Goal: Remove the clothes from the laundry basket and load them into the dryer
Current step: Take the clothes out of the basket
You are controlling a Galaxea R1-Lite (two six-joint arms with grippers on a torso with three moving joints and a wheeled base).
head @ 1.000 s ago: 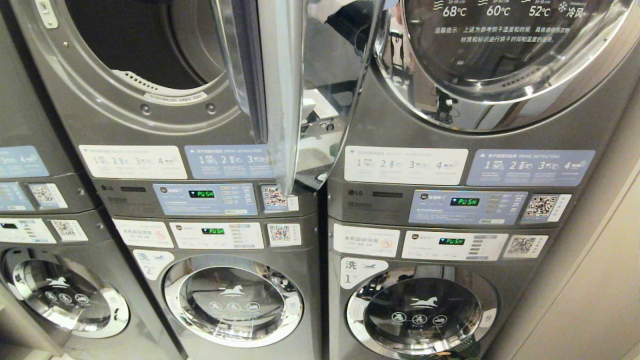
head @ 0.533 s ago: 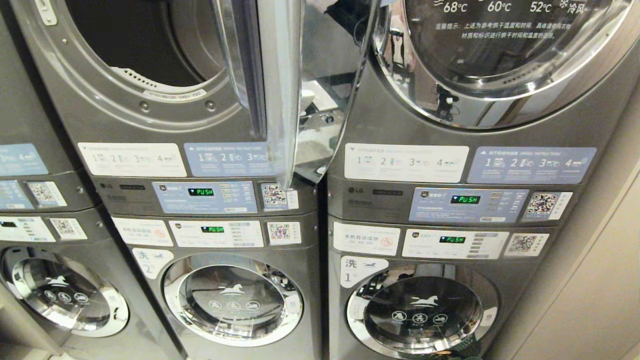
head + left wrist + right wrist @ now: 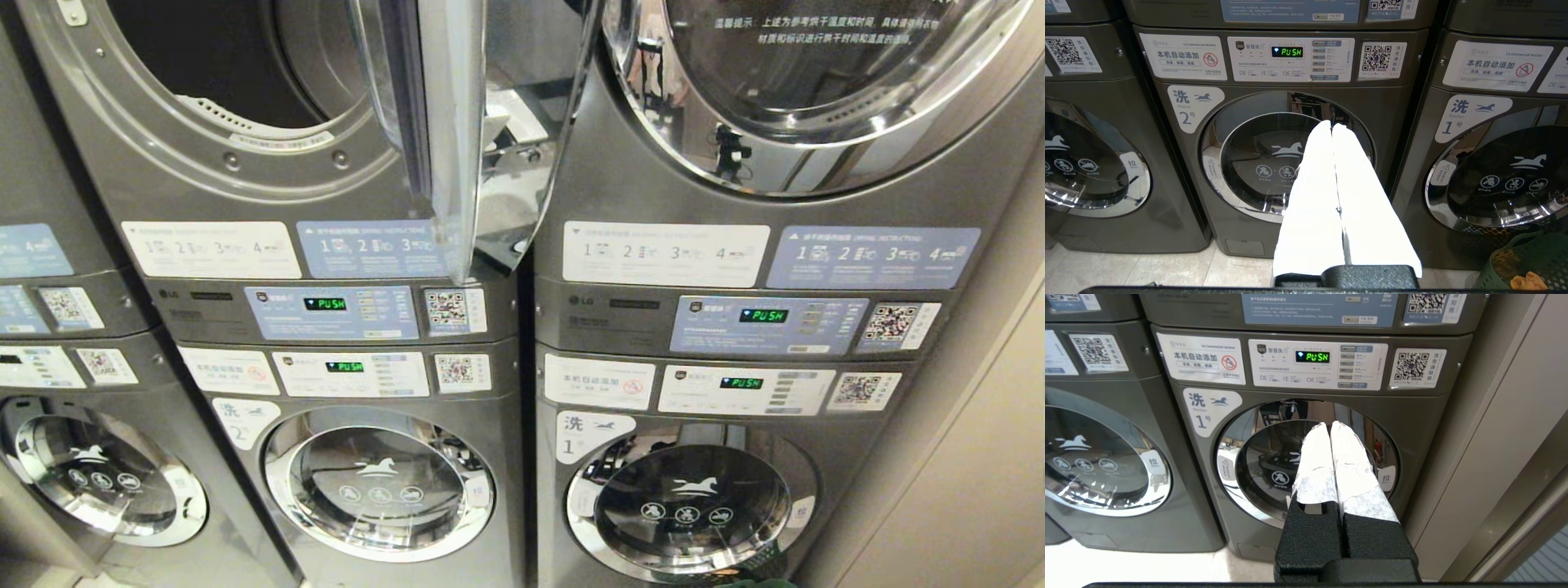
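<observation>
The dryer (image 3: 237, 57) tops the tower labelled 2, with its dark drum exposed. Its chrome-ringed door (image 3: 453, 122) is swung wide open and shows edge-on. The dark green laundry basket (image 3: 1531, 261) stands on the floor before washer 1, and a sliver of it shows in the head view (image 3: 751, 581). The yellow-orange clothes (image 3: 1529, 281) lie inside it. My left gripper (image 3: 1332, 124) is shut and empty, pointing at washer 2's door. My right gripper (image 3: 1329, 424) is shut and empty too, facing washer 1's door. Neither arm shows in the head view.
The open dryer door juts out between the two towers. Tower 1's dryer (image 3: 816, 82) is closed. Washers with horse logos (image 3: 380, 482) (image 3: 690, 506) sit below, with a third tower (image 3: 90, 474) at the left. A beige wall (image 3: 980, 457) bounds the right. The floor (image 3: 1147, 269) is tiled.
The whole head view has slid upward in the picture, so the camera has dipped lower; the temperature figures on tower 1's door have left the top edge. Machines and basket stay put.
</observation>
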